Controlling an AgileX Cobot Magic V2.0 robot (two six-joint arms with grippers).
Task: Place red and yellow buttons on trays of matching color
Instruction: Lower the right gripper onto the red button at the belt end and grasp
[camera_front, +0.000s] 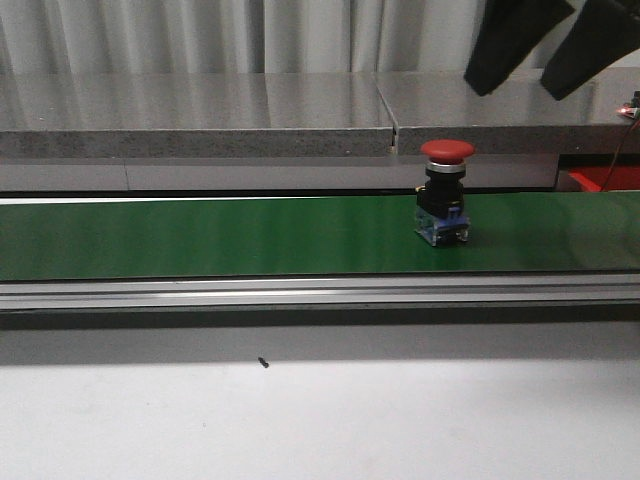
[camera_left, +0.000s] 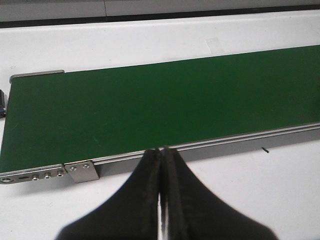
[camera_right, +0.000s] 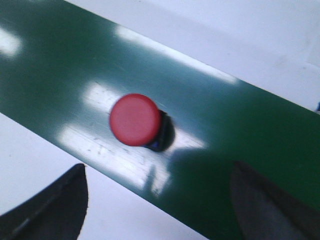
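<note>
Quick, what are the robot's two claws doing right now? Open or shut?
Left gripper: shut, holding nothing.
Right gripper: open, empty, above the red button on the green belt.

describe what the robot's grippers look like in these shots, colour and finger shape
Both are plain black with no markings or cables visible. The left gripper has two broad fingers that curve inward and taper to narrow tips, with a matte, slightly textured surface. Of the right gripper only two dark finger ends show, wedge-shaped and blurred. In the front view it appears as two dark angular shapes.
</note>
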